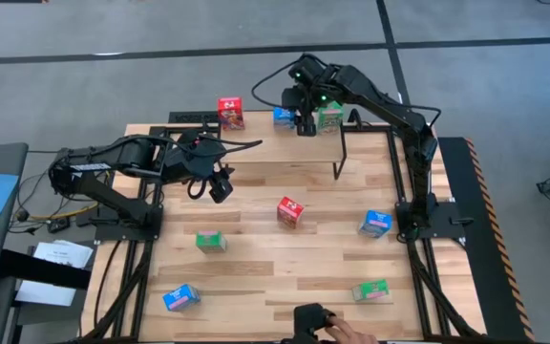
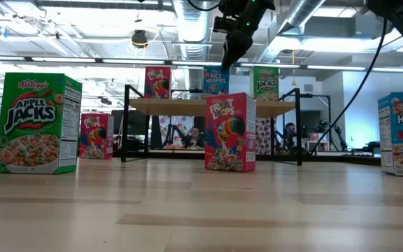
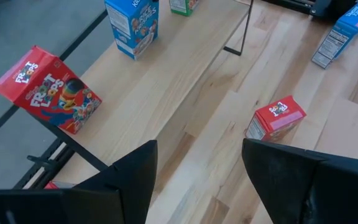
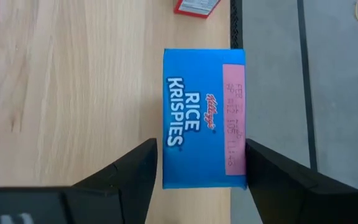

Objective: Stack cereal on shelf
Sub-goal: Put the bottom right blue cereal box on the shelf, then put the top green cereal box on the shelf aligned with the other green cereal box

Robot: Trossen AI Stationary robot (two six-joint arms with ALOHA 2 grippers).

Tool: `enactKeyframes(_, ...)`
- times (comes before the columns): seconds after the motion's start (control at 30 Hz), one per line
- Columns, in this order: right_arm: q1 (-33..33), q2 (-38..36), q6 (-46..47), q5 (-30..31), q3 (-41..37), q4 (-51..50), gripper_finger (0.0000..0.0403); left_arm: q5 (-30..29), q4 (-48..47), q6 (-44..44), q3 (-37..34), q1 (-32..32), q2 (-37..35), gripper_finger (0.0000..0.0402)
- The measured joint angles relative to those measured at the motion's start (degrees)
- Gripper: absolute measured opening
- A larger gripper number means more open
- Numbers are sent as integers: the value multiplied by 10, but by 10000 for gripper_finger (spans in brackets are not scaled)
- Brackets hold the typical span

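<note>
Up over the shelf (image 1: 285,129), the right gripper (image 4: 196,163) hangs directly above a blue Rice Krispies box (image 4: 204,129) that stands on the board. Its fingers are spread apart on either side of the box top with a sliver of daylight on the left side only, so it's not clamping anything. Just beside that gripper on one side is a green box (image 1: 329,118), and a bit further off on the other side a red Froot Loops box (image 1: 230,112), all three standing along the shelf's back edge. The left gripper (image 1: 210,184) sits well off from there, over the bare tabletop (image 1: 285,268) in front of the shelf, fingers parted and empty. Nearest to it is a green carton (image 1: 211,242), then a red carton (image 1: 290,211) more toward the middle. Further out from both grippers: a blue box (image 1: 374,224) by the right arm's base, a green one near the front edge, and another blue one (image 1: 180,298) at the front corner on the left arm's side. A person's hand (image 1: 327,323) shows at the front edge.
</note>
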Motion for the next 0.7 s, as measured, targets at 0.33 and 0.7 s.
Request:
enactKeyframes(0.33,0,-1,0,1,19,4,256,0,0,0,0,0,0,224)
enactKeyframes(0.7,-9,-2,0,2,27,-10,256,0,0,0,0,0,0,224)
